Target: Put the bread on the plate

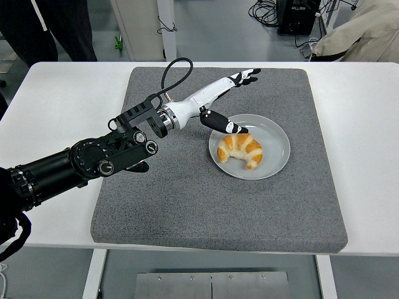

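Note:
A golden croissant (240, 149) lies on the white plate (276, 161), which sits on the grey mat (218, 205). My left hand (232, 99) is open and empty. It hovers above the mat just up and left of the plate. Its fingers (245, 76) stretch toward the far right and its thumb (223, 124) points down over the plate's far-left rim. The hand is apart from the croissant. My right arm is out of view.
The grey mat covers the middle of the white table (56, 118). A person stands beyond the table's far left (56, 28), and another person's sleeve (361, 31) shows at the far right. A cable (177, 71) loops up from my left wrist.

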